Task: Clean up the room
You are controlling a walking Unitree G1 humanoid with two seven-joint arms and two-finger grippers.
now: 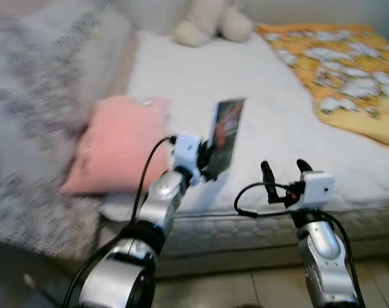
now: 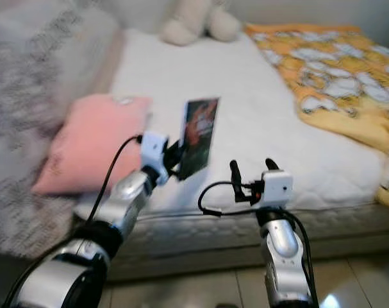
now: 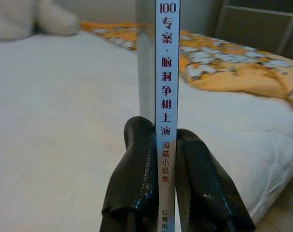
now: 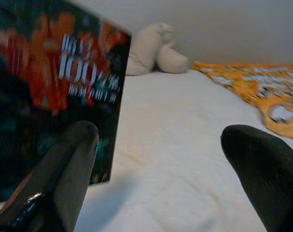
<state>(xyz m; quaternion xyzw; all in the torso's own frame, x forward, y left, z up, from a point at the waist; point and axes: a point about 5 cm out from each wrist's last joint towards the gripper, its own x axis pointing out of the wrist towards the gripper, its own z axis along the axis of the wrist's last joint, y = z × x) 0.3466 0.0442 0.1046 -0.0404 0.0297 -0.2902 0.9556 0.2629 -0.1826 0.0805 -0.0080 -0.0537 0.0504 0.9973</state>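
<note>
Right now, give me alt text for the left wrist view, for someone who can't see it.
The left gripper is shut on a thin book, held upright with its white spine of Chinese characters facing the camera. Behind it lie a white mattress, an orange patterned blanket and a cream plush toy at the far edge.

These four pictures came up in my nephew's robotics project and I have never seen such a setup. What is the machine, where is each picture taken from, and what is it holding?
It is a humanoid robot with two silver arms. The two wide pictures come from cameras on its head, looking down at a bed with a white mattress. The two close ones come from a camera on each wrist. The left gripper has its jaws shut on a thin dark paperback book with an orange-red cover, held upright; its wrist view shows the spine. The right gripper is open with nothing in it. On the bed lie a pink pillow, an orange patterned blanket and a cream plush toy.
</note>
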